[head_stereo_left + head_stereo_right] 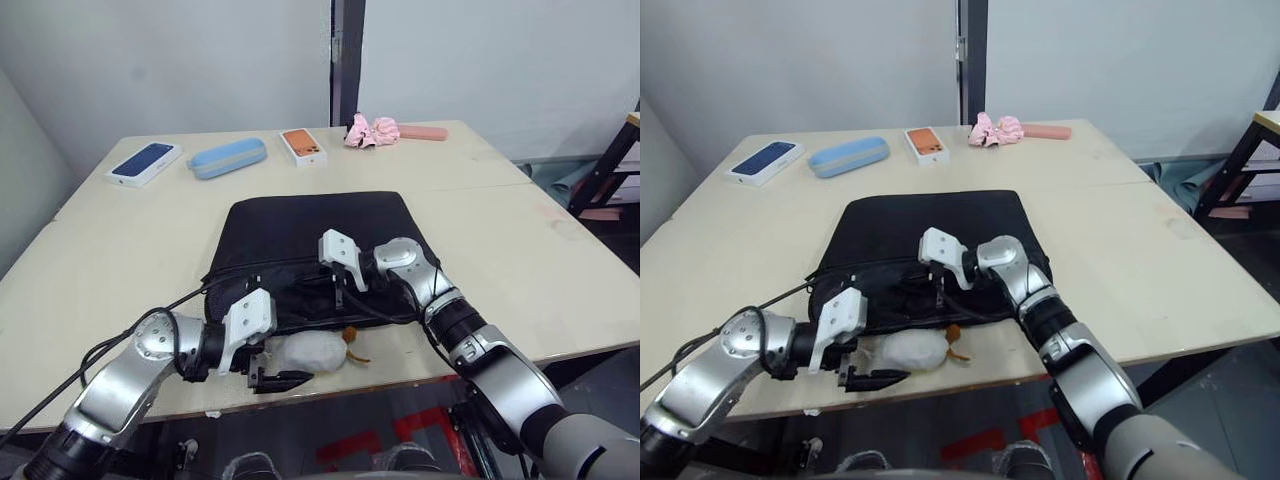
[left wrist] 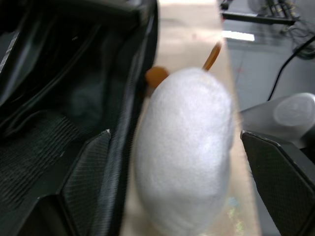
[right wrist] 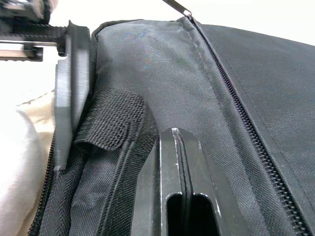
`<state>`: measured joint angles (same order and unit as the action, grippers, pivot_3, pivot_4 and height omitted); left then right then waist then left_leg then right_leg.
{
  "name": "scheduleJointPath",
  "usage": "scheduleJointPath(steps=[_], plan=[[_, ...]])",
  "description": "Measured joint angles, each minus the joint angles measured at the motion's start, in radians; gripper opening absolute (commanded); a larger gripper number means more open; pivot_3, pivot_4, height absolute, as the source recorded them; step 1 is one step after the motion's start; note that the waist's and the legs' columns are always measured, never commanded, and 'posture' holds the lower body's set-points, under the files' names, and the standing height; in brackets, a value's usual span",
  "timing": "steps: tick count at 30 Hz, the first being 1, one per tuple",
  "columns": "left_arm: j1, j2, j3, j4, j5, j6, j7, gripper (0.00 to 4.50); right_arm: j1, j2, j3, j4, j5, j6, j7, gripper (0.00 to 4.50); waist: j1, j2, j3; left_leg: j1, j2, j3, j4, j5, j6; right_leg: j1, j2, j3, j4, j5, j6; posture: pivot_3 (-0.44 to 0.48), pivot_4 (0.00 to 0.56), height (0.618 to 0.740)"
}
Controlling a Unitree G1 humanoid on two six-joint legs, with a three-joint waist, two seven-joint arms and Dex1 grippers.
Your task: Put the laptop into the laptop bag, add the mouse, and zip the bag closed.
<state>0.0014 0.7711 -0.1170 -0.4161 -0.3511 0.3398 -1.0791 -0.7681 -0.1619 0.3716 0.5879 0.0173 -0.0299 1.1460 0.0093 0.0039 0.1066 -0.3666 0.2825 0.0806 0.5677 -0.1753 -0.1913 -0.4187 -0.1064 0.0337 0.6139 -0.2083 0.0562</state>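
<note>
Now at the mouse step, apparently. Bag [image 1: 310,235] lies flat on the surface [image 1: 520,260], near edge gaping. Left gripper [image 2: 172,191], jaws spread, straddles a puffy white lump [image 1: 305,352] beside the bag. Right gripper [image 3: 179,196], jaws pressed together, rests on the bag. Next: close on lump, lift into opening.

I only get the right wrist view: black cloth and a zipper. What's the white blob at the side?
Observer: A puffy white lump with a tan tip, on the table against the bag.
Operator: Is anything holding it?
Observer: No. The left gripper is open, with a finger on either side of it.
Operator: Anything else on the table?
Observer: Along the far edge, a blue case, two boxes and a pink cloth.
</note>
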Motion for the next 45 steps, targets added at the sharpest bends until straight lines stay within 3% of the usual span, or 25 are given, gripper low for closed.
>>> scheduleJointPath(steps=[4,9,12,15,20,25,27,28,33,38,39,45], plan=[[0.095,0.073,0.18,-0.089,-0.089,0.079,0.015,4.47,-0.012,0.003,-0.001,0.023,0.0,-0.009,0.003,0.0,-0.001,0.001,0.001,0.0,0.0,0.0,0.0,0.0,0.0,-0.001,0.0,0.0,0.0,0.0,0.0,0.0,0.15,0.74],[0.186,0.148,0.434,-0.149,-0.289,0.272,0.016,4.47,-0.014,0.003,-0.013,0.037,0.002,-0.019,0.012,0.0,0.001,0.003,0.002,0.0,0.0,0.0,-0.002,0.0,0.0,-0.001,0.0,0.0,0.0,0.0,0.0,0.0,0.15,0.74],[0.09,0.16,0.525,-0.118,-0.364,0.332,0.048,4.47,-0.011,0.0,-0.03,0.036,0.018,-0.022,0.025,0.0,0.008,0.004,0.002,0.0,0.0,0.0,-0.002,0.0,0.0,-0.001,0.0,0.0,0.0,0.0,0.0,0.0,0.15,0.74],[-0.074,0.173,0.485,-0.025,-0.347,0.332,0.07,4.47,-0.004,-0.009,-0.049,-0.033,0.065,0.067,0.054,0.0,0.015,0.003,0.005,-0.002,0.0,0.0,-0.002,0.0,0.0,-0.003,0.0,0.0,0.001,0.0,0.0,0.0,0.15,0.74],[-0.251,0.121,0.346,0.097,-0.289,0.294,0.087,2.6,0.0,-0.044,-0.086,-0.216,0.166,0.271,0.084,0.0,0.018,0.005,0.007,-0.006,0.0,0.001,-0.006,0.013,0.001,-0.008,0.002,-0.001,-0.004,0.002,0.002,0.0,0.15,0.74],[-0.423,0.008,0.184,0.254,-0.195,0.21,0.065,0.8,-0.012,-0.17,-0.14,-0.485,0.276,0.467,0.11,0.0,0.044,0.004,0.008,-0.008,0.0,0.0,-0.012,0.013,0.001,-0.008,0.002,-0.003,-0.008,0.008,0.012,0.0,0.15,0.74],[-0.472,-0.043,0.124,0.315,-0.16,0.173,0.051,0.12,-0.009,-0.206,-0.161,-0.57,0.319,0.529,0.11,0.52,0.048,0.003,0.007,-0.008,0.0,0.001,-0.011,0.012,0.001,-0.008,0.002,-0.003,-0.008,0.008,0.012,0.0,0.15,0.74],[-0.495,-0.067,0.095,0.354,-0.139,0.148,0.041,0.0,-0.004,-0.228,-0.162,-0.614,0.338,0.556,0.113,0.73,0.05,0.003,0.007,-0.008,0.0,0.001,-0.011,0.012,0.001,-0.008,0.002,-0.003,-0.008,0.008,0.013,0.0,0.15,0.74],[-0.622,-0.249,-0.022,0.575,-0.036,0.02,0.016,0.0,0.113,-0.35,-0.116,-0.761,0.369,0.624,0.145,2.49,0.069,0.002,0.008,-0.007,0.0,0.001,-0.007,0.013,0.002,-0.004,0.001,-0.001,-0.009,0.007,0.009,0.0,0.15,0.74],[-0.684,-0.317,-0.087,0.755,0.067,-0.102,-0.004,0.0,0.152,-0.412,-0.03,-0.797,0.349,0.609,0.176,4.25,0.065,0.002,0.008,-0.004,0.0,0.001,-0.002,0.014,0.003,-0.003,0.001,0.001,-0.003,0.006,0.008,0.0,0.15,0.74],[-0.696,-0.33,-0.097,0.804,0.092,-0.129,-0.003,0.0,0.157,-0.412,-0.01,-0.795,0.334,0.592,0.178,4.47,0.066,0.002,0.008,-0.002,0.0,0.001,-0.002,0.014,0.003,-0.001,0.001,0.002,-0.003,0.006,0.008,0.0,0.15,0.74],[-0.727,-0.356,-0.12,0.915,0.16,-0.239,-0.011,0.0,0.184,-0.346,0.149,-0.703,0.225,0.483,0.173,4.47,0.072,0.001,0.003,0.0,0.0,0.001,0.002,0.013,0.001,0.002,0.0,0.003,0.0,0.007,0.007,0.0,0.15,0.74]])
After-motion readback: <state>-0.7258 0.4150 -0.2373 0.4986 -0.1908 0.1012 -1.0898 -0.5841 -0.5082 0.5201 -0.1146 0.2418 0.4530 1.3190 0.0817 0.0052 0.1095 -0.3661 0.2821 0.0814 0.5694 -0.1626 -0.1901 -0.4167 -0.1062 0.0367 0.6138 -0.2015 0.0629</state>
